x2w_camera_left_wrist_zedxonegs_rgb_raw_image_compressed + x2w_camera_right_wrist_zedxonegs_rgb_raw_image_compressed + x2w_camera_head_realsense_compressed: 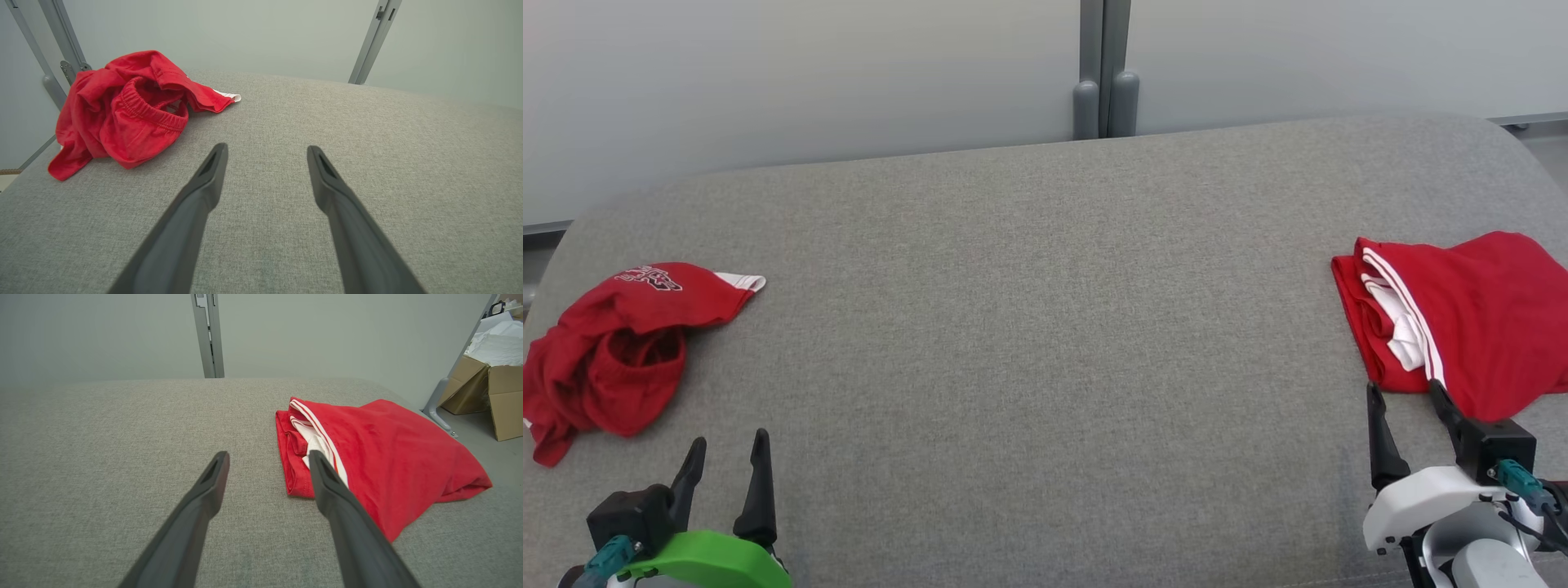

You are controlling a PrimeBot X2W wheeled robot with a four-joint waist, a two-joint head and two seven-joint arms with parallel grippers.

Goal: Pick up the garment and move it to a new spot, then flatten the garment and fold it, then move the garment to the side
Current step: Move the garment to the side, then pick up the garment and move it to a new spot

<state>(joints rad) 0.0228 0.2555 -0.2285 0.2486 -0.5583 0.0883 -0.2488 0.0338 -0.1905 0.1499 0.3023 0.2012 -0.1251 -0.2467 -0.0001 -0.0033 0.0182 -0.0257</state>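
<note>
- Plainly, left gripper [729, 438] gapes wide, holding nothing; crumpled garment [613, 351] lies near, ahead to its left.
- Likewise right gripper [1403, 385]: wide, empty; folded garment [1478, 327] just beside its outer finger.

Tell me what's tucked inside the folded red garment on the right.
White fabric peeks from between layers of the folded red garment. Anything deeper is covered by red cloth.
</note>
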